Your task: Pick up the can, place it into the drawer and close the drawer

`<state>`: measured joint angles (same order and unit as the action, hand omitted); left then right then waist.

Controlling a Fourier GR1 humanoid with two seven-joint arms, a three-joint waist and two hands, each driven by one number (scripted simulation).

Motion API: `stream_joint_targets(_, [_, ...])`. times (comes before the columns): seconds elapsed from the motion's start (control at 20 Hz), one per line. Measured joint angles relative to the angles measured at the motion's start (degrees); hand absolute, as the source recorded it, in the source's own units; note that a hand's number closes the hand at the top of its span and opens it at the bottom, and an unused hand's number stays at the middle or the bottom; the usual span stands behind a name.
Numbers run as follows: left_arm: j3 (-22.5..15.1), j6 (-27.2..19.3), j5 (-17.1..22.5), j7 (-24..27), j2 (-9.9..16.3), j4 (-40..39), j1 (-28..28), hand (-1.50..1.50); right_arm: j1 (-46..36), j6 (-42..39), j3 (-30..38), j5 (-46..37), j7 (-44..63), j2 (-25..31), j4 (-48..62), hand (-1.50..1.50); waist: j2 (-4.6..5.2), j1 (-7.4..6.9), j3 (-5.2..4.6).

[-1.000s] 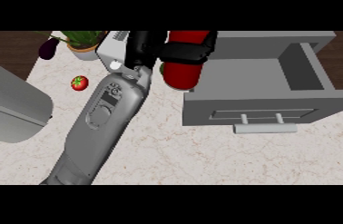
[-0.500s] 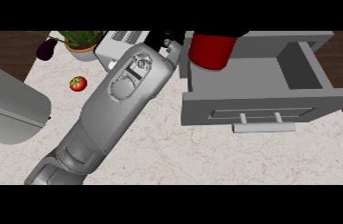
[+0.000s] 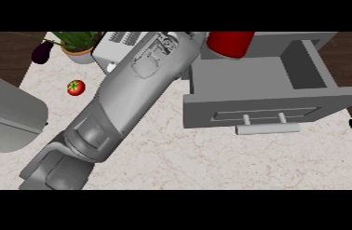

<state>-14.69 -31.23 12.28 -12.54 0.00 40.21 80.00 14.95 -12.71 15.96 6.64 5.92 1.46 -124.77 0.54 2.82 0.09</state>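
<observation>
**STATUS: CAN AT REAR OF OPEN DRAWER, LEFT ARM EXTENDED**

Left forearm (image 3: 131, 91): enters at the lower left of the head view and runs diagonally up to the top centre, lying over the bench (image 3: 206, 164).

Left hand (image 3: 200, 41): at the far end of the forearm, at the top edge of the view, almost wholly hidden behind the wrist. State of the hand: cannot be told. Contact with the can: cannot be told.

Can (image 3: 230, 43): red, immediately to the right of the hand, over the rear part of the drawer's cavity. Upper part cut off by the edge of the view. Resting or held above the drawer floor: cannot be told.

Drawer (image 3: 254, 82): grey, pulled out, open at the top, to the right of the hand and nearer the robot. Front panel facing the robot, with a bar handle (image 3: 267, 128) on two posts.

To the left of the hand:
- grey slotted appliance (image 3: 113, 50), partly under the forearm;
- potted plant (image 3: 79, 43), further left;
- dark eggplant (image 3: 41, 52), beside the plant;
- tomato (image 3: 76, 87), on the bench, left of the forearm and apart from it;
- large grey rounded object (image 3: 17, 115), at the left edge.
</observation>
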Motion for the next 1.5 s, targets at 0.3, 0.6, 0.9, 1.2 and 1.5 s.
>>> stream_joint_targets(0.3, [-3.8,-1.0,4.7,3.1,0.0,-6.4,3.2,1.5,-1.6,-0.1,0.6,0.2,0.4,0.8,1.3,-1.5,0.15,0.71,0.02])
stream_joint_targets(0.6, [-6.9,-1.7,8.9,6.2,0.0,-11.5,4.7,1.5,-4.0,1.0,-1.1,-1.2,1.9,0.4,1.2,-1.5,0.49,1.57,0.03])
stream_joint_targets(0.9, [-10.4,-3.9,11.3,9.1,0.0,-15.2,5.4,1.5,-6.9,1.8,-1.2,-2.1,2.0,0.8,3.3,-1.5,0.73,2.38,0.07])
stream_joint_targets(1.2, [-14.2,-4.8,13.3,11.7,0.0,-17.0,3.7,1.5,-7.6,1.7,-1.6,-2.3,1.6,0.8,3.9,-1.5,0.94,3.36,0.08])
stream_joint_targets(1.5, [-17.8,-6.5,14.3,13.2,0.0,-18.2,2.9,-1.5,-8.1,1.4,-1.6,-2.3,1.3,1.2,4.1,-1.5,1.09,4.13,0.1])
